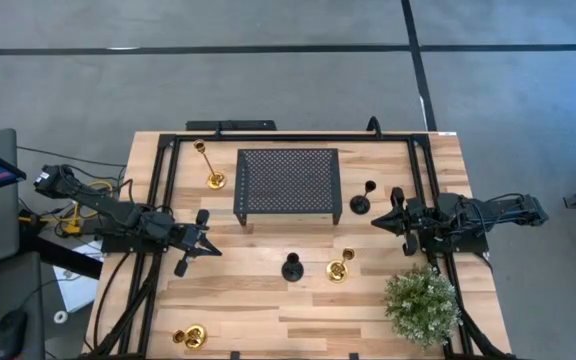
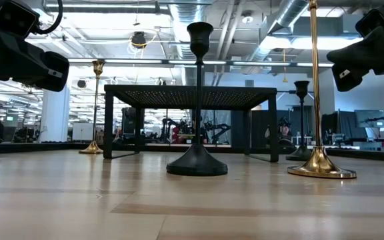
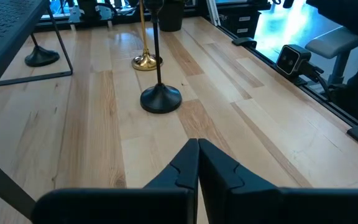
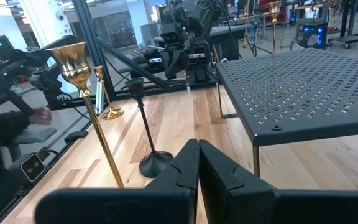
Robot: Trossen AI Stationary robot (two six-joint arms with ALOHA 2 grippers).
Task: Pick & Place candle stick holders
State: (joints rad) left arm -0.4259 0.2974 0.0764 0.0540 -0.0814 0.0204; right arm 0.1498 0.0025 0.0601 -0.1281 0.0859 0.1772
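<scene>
A tall gold holder (image 1: 211,170) stands on its round base at the far left, beside the black perforated stand (image 1: 288,183). A black holder (image 1: 361,200) stands at the stand's right end. Another black holder (image 1: 291,267) and a tall gold one (image 1: 339,268) stand mid-table, also in the low view (image 2: 197,100) (image 2: 319,100). A short gold holder (image 1: 190,337) sits at the near left. My left gripper (image 1: 215,248) (image 3: 197,146) is shut and empty, left of the mid-table black holder (image 3: 160,93). My right gripper (image 1: 376,222) (image 4: 197,146) is shut and empty, just near the right black holder.
A green bushy plant (image 1: 423,305) stands at the near right, close under my right arm. Black frame rails (image 1: 163,200) run along the table's left, right and far sides. A person's hand (image 4: 39,115) shows beyond the table.
</scene>
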